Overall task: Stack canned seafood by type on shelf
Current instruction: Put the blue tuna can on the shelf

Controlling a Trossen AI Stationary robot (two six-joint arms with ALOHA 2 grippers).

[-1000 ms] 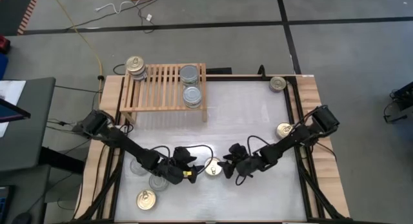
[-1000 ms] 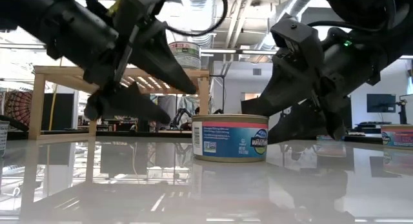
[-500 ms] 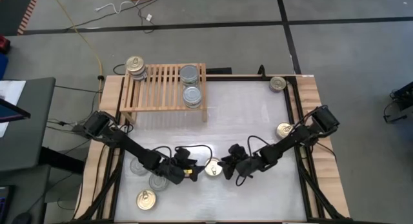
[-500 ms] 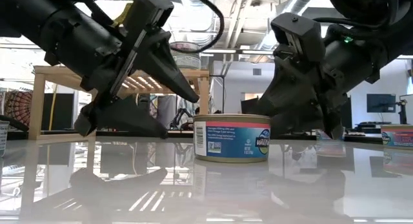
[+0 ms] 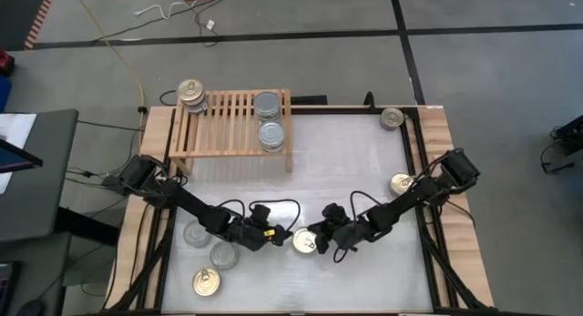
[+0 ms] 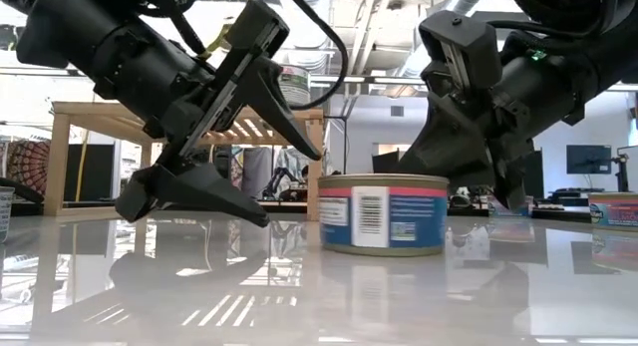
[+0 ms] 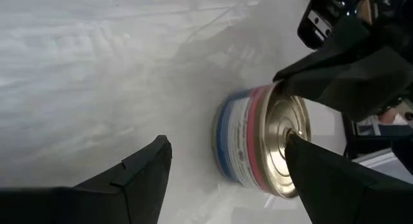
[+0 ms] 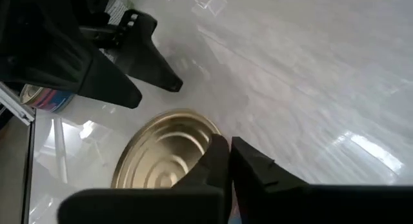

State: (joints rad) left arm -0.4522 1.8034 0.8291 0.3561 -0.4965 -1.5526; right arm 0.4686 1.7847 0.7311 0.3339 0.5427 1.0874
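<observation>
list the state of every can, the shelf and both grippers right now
left gripper: open, fingers either side of nothing, beside the middle can
right gripper: shut, fingertips over the middle can's rim
middle can: upright on the table, gold top up, between the grippers
shelf: upright, carries two silver-top cans at one end and a stack of cans at the other
cans near the left arm: loose on the table, upright
</observation>
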